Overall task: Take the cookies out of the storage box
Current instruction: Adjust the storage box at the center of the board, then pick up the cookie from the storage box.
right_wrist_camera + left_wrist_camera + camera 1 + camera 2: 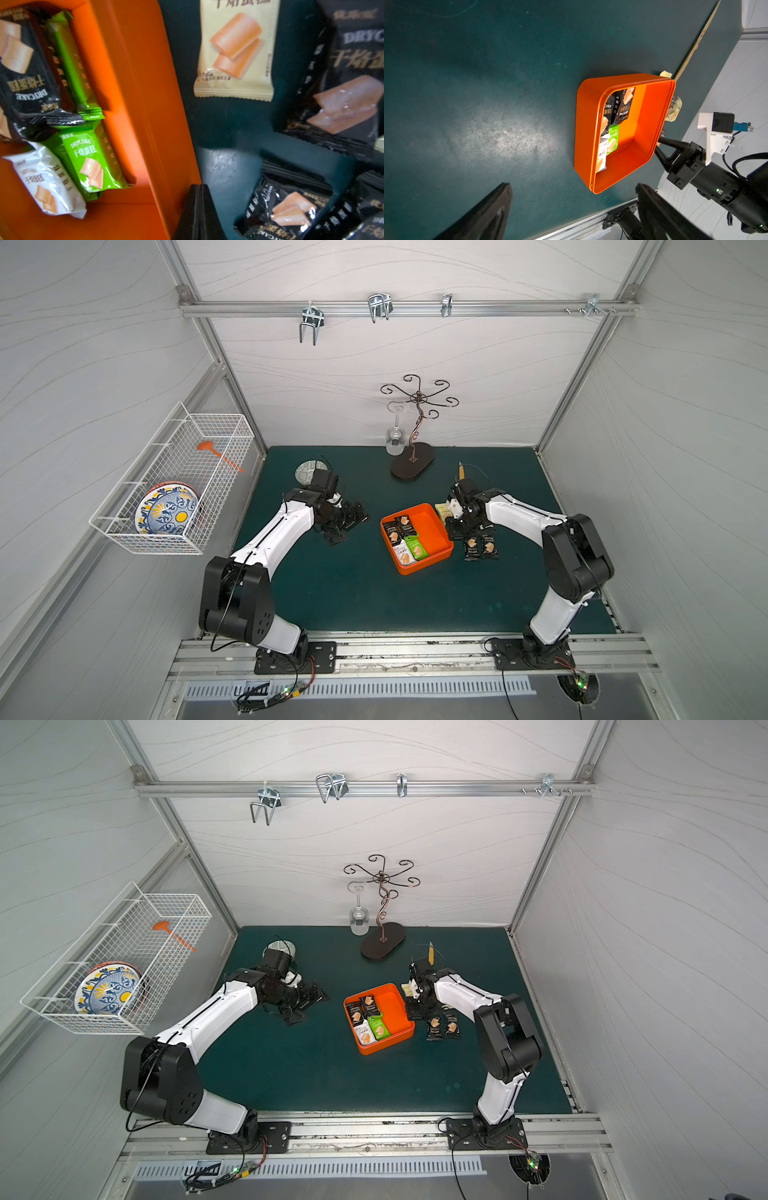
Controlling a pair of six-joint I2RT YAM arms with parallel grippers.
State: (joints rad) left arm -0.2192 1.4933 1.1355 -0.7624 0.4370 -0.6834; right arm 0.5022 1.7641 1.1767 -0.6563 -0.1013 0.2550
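The orange storage box (432, 526) (395, 1011) sits mid-table. Several cookies (405, 539) (91, 162), black, green and white packets, lie along its left side. Outside its right wall lie several black packets (481, 549) (291, 209) and a pale yellow one (442, 510) (234, 52). My right gripper (453, 531) (198, 187) is shut with nothing in it, just outside the box's right wall (135, 62). My left gripper (353, 526) (574, 185) stands open and empty over the mat, left of the box (588, 124).
A wine-glass stand (411, 466) with a hanging glass (395, 439) is at the back. A small patterned dish (305, 470) lies behind the left arm. A white wire basket (174, 481) holding plates hangs on the left wall. A wooden stick (461, 468) stands behind the right wrist.
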